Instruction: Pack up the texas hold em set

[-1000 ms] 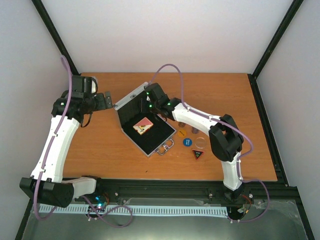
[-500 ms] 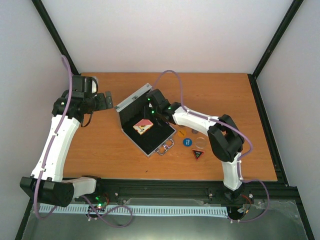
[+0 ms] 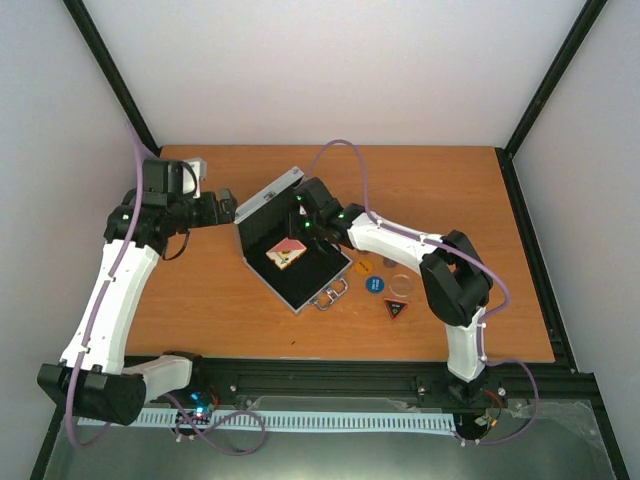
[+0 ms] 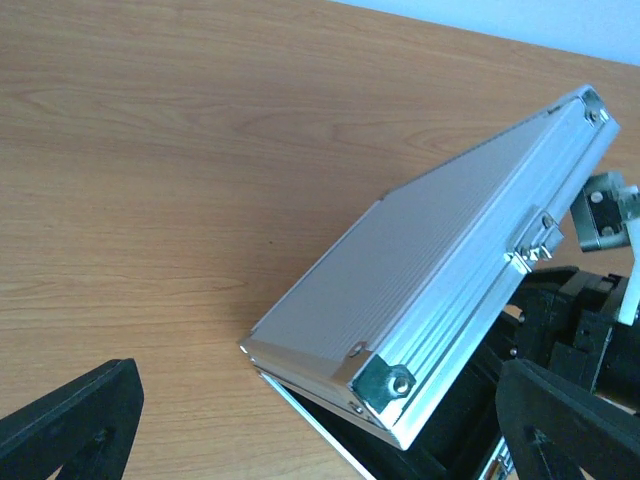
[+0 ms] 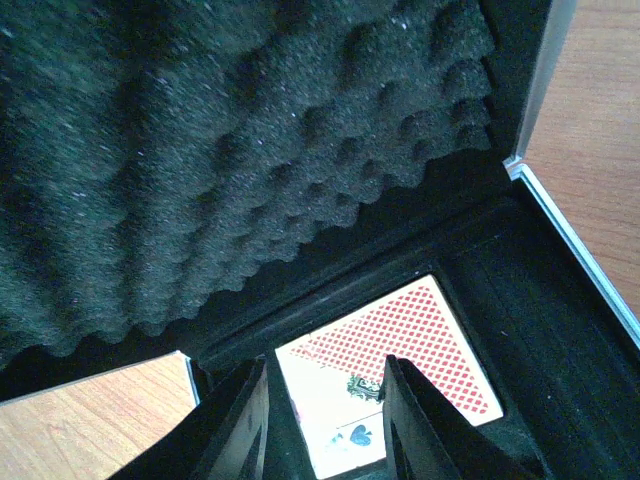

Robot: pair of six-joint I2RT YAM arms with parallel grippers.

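The silver case stands open mid-table, its ribbed lid (image 3: 264,201) half raised over the black-lined base (image 3: 305,275). The red card deck (image 3: 287,252) lies in the base. My right gripper (image 3: 316,228) is open inside the case under the lid; in the right wrist view its fingers (image 5: 410,420) hover over the deck (image 5: 420,330), below the lid's foam (image 5: 220,150). My left gripper (image 3: 228,207) is open at the lid's outer left corner; the lid (image 4: 450,260) is still beyond its spread fingers (image 4: 70,425). An orange disc (image 3: 365,266), blue disc (image 3: 373,284), clear disc (image 3: 400,286), dark triangular button (image 3: 396,308) and chip stacks (image 3: 388,262) lie right of the case.
The case's metal handle (image 3: 333,292) points toward the near edge. Black frame posts stand at the table's back corners, and a rail runs along the front. Purple cables loop over both arms.
My left gripper has moved right, up to the lid's corner. My right gripper has shifted slightly down and in under the lid. The deck and loose pieces have not moved.
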